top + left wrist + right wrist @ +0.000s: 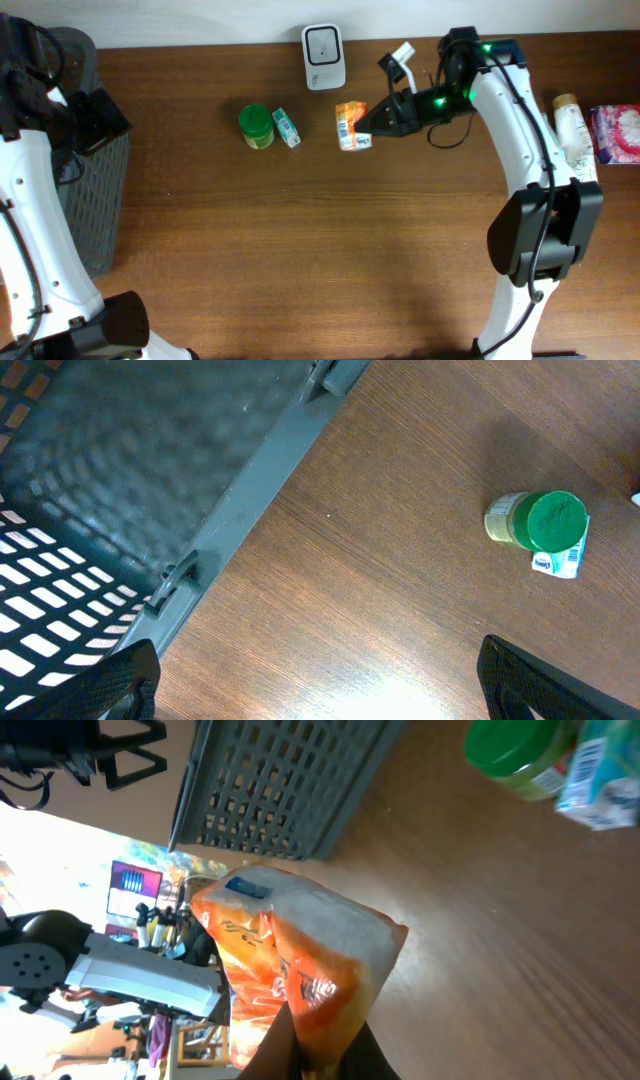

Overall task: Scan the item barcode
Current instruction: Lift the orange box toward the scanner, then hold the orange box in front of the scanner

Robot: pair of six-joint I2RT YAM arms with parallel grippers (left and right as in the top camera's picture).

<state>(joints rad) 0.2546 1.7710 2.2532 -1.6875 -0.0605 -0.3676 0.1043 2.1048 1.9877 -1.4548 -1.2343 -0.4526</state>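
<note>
**A:** Can you read any wording here?

**B:** Not one word for certain. The orange packet [300, 960] has white and dark print down its face and a blue patch near the top. In the right wrist view all of it blurs into marks.

**A:** And the blue-and-white carton [556, 563]?

**B:** There is a line of blue lettering on its end, too small to spell out. In the right wrist view its side shows thin dark lines, possibly a barcode.

**A:** What about the green-lidded jar [545, 520]?

**B:** It has a pale label with specks of print, none of them legible.

**A:** Any numbers or brand names?

**B:** None that can be made out in any view.
</note>
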